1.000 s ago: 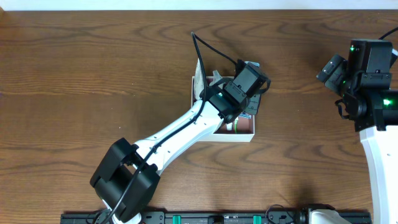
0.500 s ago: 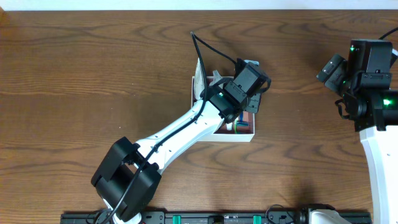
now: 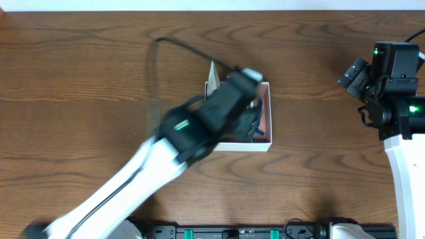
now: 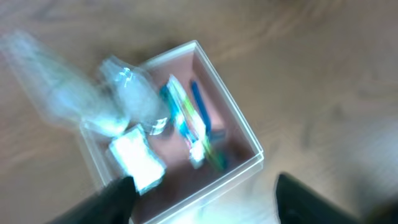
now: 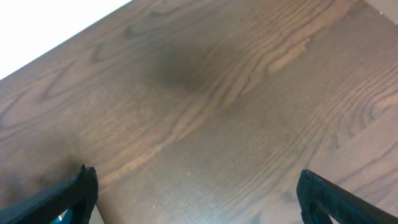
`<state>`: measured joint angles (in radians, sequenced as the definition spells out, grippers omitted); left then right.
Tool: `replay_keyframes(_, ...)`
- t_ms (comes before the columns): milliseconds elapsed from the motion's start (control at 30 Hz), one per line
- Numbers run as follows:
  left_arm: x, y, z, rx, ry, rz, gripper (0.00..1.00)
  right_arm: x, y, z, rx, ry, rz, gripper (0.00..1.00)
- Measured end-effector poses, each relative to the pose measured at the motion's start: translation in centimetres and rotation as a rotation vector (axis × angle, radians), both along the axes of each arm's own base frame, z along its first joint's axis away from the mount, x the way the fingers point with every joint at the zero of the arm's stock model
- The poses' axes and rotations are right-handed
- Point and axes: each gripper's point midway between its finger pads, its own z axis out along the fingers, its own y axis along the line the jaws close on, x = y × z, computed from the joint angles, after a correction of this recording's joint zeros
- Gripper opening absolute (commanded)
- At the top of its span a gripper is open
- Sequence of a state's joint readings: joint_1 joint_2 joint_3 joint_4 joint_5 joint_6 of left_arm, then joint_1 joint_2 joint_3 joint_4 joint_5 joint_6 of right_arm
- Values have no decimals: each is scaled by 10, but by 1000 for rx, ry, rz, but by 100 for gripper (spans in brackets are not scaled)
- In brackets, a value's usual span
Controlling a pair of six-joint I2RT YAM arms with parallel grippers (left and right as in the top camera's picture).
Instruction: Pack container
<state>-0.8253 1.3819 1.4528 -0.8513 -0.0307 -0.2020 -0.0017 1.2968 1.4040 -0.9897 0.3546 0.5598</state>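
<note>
Packing looks to be at the drop-off. The left claw (image 4: 205, 190) hangs over the shallow white-walled square container with a pinkish floor (image 4: 227, 118), mid-way along the dark wooden table (image 3: 99, 66), jaws wide, gripping nothing. Inside lie a clear plastic bottle (image 4: 134, 102), a small white packet (image 4: 135, 158) and blurry blue-green sticks (image 4: 186, 118). Next, I'd guess, it must lift clear. The right claw (image 5: 196, 186) gapes empty, well apart.

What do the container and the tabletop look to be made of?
The container: thin white walls, probably card or plastic, with a matte pinkish floor; blur leaves it open. The table: wood or wood-look laminate, brown with clear grain and a slight sheen.
</note>
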Motion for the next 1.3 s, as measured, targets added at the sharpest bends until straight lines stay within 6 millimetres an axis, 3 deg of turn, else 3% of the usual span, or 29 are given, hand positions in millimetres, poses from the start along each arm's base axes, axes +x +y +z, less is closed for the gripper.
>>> replay_keyframes(133, -46, 50, 19, 65, 18, -39, 98, 0, 0, 0, 0, 1, 0, 99)
replay_keyframes(333, -100, 107, 16, 169, 100, -64, 98, 0, 0, 0, 0, 1, 0, 99)
replay_keyframes(433, -125, 127, 13, 182, 160, -64, 98, 0, 0, 0, 0, 1, 0, 99)
replay_keyframes(533, -134, 132, 10, 154, 188, -38, 98, 0, 0, 0, 0, 1, 0, 99)
replay_keyframes(733, -117, 112, -25, 109, 192, 1, 98, 0, 0, 0, 0, 0, 0, 99)
replay_keyframes(867, -81, 84, -57, 29, 85, 16, 98, 0, 0, 0, 0, 0, 0, 99)
replay_keyframes(967, -56, 75, -75, -44, -34, 25, 98, 0, 0, 0, 0, 0, 0, 99)
replay_keyframes(1133, -33, 92, -97, -133, -227, 72, 98, 0, 0, 0, 0, 0, 0, 99)
replay_keyframes(1300, -21, 130, -116, -178, -362, 191, 98, 0, 0, 0, 0, 1, 0, 99)
